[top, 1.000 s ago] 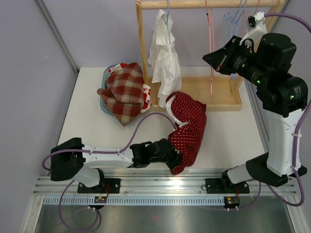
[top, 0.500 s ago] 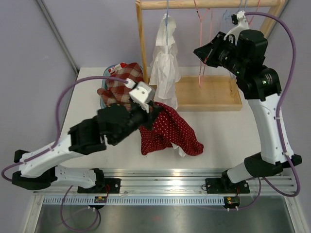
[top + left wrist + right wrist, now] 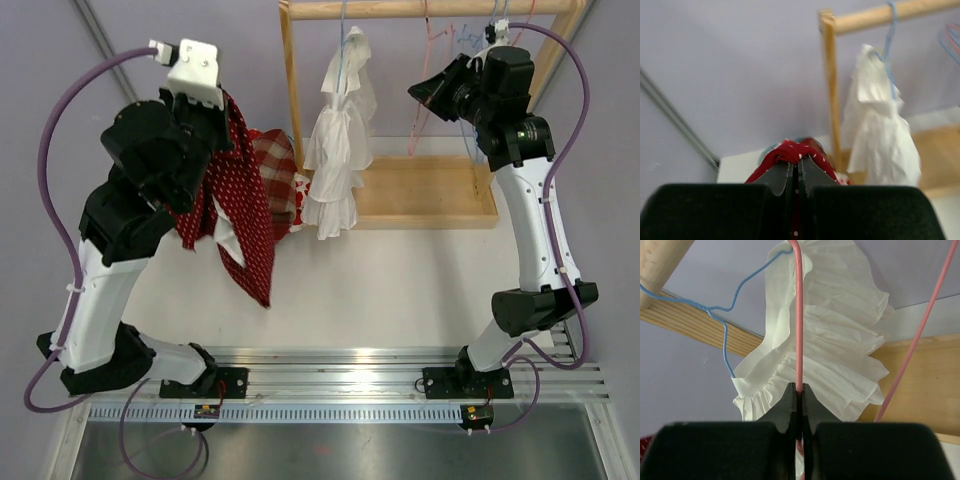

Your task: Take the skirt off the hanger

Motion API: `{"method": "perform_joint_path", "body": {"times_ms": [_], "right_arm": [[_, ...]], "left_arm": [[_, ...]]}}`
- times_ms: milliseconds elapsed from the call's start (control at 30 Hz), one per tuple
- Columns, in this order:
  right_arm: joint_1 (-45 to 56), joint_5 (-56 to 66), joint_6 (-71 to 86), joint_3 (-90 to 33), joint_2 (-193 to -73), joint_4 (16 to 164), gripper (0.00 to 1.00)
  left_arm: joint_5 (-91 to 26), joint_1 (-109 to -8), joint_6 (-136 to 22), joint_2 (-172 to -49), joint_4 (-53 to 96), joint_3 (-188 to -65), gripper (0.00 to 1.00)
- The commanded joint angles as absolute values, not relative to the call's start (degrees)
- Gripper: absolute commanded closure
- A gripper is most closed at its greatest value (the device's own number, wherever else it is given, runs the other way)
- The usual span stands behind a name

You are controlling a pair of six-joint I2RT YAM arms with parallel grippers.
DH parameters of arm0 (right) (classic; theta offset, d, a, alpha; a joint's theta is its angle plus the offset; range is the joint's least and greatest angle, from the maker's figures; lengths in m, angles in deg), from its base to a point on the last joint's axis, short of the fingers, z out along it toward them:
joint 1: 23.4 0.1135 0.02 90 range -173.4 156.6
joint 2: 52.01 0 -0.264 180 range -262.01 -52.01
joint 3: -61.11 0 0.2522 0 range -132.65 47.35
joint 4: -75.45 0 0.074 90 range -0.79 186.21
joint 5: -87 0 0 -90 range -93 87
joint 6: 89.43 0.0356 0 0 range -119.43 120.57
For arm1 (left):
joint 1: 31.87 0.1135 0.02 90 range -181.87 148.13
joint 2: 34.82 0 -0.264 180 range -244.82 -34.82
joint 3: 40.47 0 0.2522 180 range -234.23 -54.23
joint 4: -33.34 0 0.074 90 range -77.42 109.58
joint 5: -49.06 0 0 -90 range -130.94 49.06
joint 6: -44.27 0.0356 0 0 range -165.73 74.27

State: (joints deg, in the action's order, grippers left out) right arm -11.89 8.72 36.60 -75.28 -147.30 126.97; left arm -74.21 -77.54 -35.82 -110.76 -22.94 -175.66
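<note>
Skirt [image 3: 245, 230] pinched in left gripper [image 3: 796, 167], dangling; wrist view alone shows right gripper [image 3: 799, 391] pinching pink hanger [image 3: 798, 315].

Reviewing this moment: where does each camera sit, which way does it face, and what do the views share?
Top external: above and behind the bases, looking down on the table; both arms show, the left arm holding the red skirt up.
Left wrist: on the raised left arm, facing the wooden rack; the left gripper is shut on the skirt.
Right wrist: at the rack, looking sideways past the pink hanger clamped by the right gripper.
Shared: all three show the white garment on its blue hanger.
</note>
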Motion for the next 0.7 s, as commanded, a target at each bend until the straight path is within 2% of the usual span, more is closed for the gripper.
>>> {"method": "perform_joint_path", "body": {"times_ms": [0,67,233,333,367,433,500,533,567,600,667], "right_arm": [[-11.79,11.24,38.8,-71.84,-144.13,122.53,1.0],[-11.8,11.5,39.32,-67.45,-142.46,121.65,1.0],[-11.8,12.73,39.5,-59.81,-139.55,120.68,1.0],[-11.88,12.03,38.89,-57.34,-137.71,120.68,1.0],[-12.06,11.85,38.71,-56.98,-137.01,120.85,1.0],[-12.32,11.76,38.71,-56.36,-136.56,121.29,1.0],[-12.5,11.76,38.54,-56.1,-135.86,121.47,1.0],[-12.5,11.76,38.45,-56.01,-135.68,121.73,1.0],[-12.5,11.5,38.1,-56.09,-135.33,121.91,1.0],[-12.59,11.33,37.84,-56.27,-135.33,122.6,1.0],[-12.67,10.53,37.05,-56.45,-134.89,123.05,0.95]], "left_arm": [[-70.3,-70.56,-28.24,-117.33,-14.45,-184.38,1.0],[-68.19,-66.01,-28.24,-121.02,-10.49,-188.08,1.0],[-58.71,-57.11,-34.89,-124.46,1.38,-184.93,1.0],[-53.6,-51.92,-41.31,-126.22,2.87,-179.32,1.0],[-55.68,-51.13,-41.77,-126.48,3.58,-173.21,1.0],[-58.33,-50.77,-43.6,-126.66,6.3,-166.41,0.94],[-59.04,-49.54,-45.45,-127.1,6.22,-157.55,0.78],[-58.87,-48.32,-49.81,-127.62,5.44,-155.24,0.27],[-57.91,-47.7,-52.03,-127.98,4.04,-153.82,0.06],[-56.25,-47.08,-55.8,-128.16,1.06,-151.37,0.01],[-55.52,-46.38,-57.76,-126.07,0.16,-148.12,0.01]]}}
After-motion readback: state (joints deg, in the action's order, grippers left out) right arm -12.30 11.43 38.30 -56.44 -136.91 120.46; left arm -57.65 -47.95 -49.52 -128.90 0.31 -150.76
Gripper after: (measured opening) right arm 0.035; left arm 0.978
